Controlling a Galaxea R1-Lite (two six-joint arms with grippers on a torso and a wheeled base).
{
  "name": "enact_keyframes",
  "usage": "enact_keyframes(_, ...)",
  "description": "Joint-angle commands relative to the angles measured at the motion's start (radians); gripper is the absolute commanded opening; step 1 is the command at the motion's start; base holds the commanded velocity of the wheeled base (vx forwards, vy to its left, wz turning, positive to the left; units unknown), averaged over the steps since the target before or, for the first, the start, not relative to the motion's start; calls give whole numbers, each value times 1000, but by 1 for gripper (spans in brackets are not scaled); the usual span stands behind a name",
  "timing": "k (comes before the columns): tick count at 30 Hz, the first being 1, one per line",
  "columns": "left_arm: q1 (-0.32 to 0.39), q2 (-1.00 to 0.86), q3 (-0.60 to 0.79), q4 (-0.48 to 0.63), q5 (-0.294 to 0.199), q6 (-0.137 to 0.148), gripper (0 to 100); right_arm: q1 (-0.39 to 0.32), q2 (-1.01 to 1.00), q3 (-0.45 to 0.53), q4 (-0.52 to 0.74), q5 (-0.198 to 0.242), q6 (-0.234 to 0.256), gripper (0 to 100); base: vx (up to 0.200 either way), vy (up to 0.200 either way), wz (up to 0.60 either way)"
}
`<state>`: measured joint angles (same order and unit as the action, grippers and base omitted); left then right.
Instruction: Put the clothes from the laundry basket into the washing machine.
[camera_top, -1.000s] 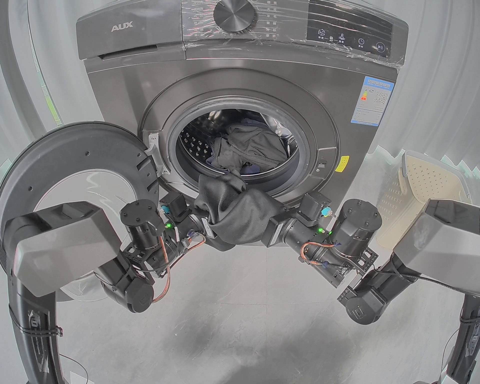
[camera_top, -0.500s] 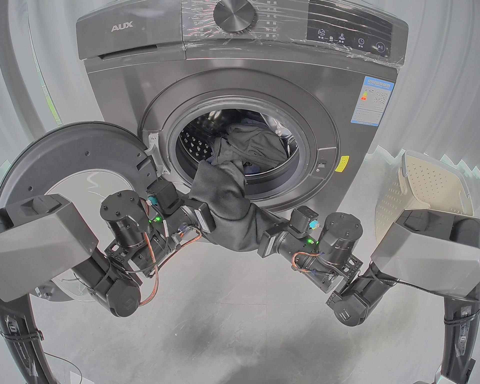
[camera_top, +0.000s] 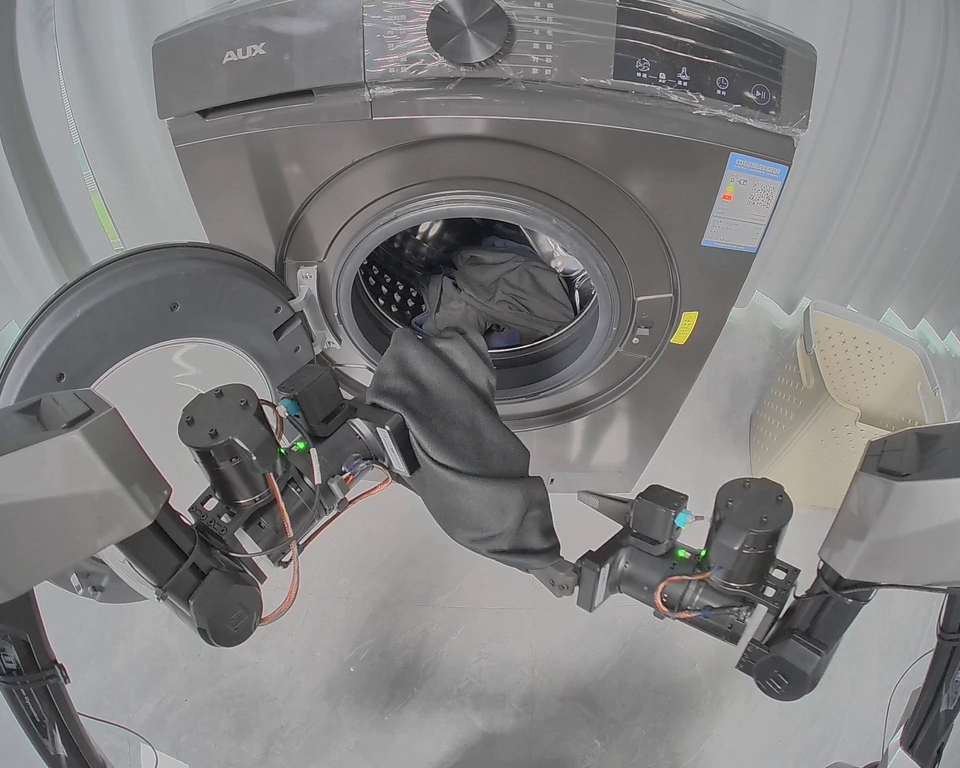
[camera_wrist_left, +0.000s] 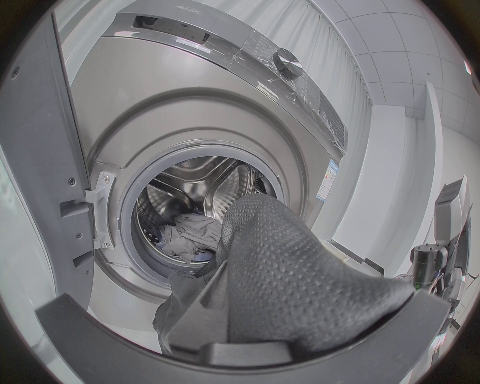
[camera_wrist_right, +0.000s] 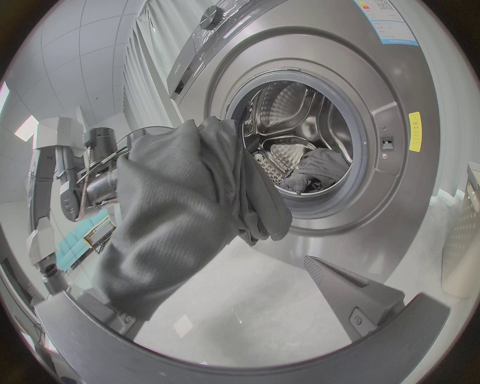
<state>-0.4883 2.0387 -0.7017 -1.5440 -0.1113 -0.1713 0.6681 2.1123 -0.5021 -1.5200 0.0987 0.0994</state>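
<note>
A dark grey knit garment (camera_top: 460, 450) hangs in front of the steel-grey washing machine (camera_top: 560, 160) from the left gripper (camera_top: 400, 445), seemingly clamped on it; below, the right gripper (camera_top: 570, 537) stands apart at its hem.

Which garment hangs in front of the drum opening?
The dark grey textured garment gripped by the left end effector: it hangs outside, in front of the door opening, while the other clothes lie wholly inside.

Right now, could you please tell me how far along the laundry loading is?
Done: some clothes lie in the drum of the washing machine. In hand: a dark garment hangs from the left pincer, outside the drum; the open right pincer is at its lower end. Left: push that garment in. The laundry basket shows no clothes in its visible part.
</note>
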Motion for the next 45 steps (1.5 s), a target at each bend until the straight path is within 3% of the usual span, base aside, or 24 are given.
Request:
enact_keyframes(1, -10, -45, 64, -1, 24, 19, 0, -18, -123, 146, 1, 22, -15, 100, 0, 0, 0)
enact_keyframes(8, -9, -57, 102, -1, 41, 55, 0, -24, -127, 194, 0, 44, -24, 100, 0, 0, 0)
enact_keyframes(10, -13, -61, 123, -2, 39, 68, 0, -36, -118, 140, 3, 29, -18, 100, 0, 0, 0)
enact_keyframes(13, -13, -84, 177, -1, 35, 82, 0, -74, -98, 56, 6, -36, -3, 100, 0, 0, 0)
enact_keyframes(16, -10, -95, 194, -1, 38, 81, 0, -90, -89, 2, 4, -59, 23, 100, 0, 0, 0)
enact_keyframes(34, -26, -52, 156, -1, 38, 87, 0, -76, -86, 19, 1, -57, 25, 100, 178, 0, 0)
enact_keyframes(39, -44, -37, 145, -1, 38, 87, 0, -39, -94, 83, 0, -34, 14, 100, 200, 0, 0)
enact_keyframes(45, -79, -5, 133, -1, 41, 92, 0, -5, -98, 111, -3, -19, 13, 100, 0, 0, 0)
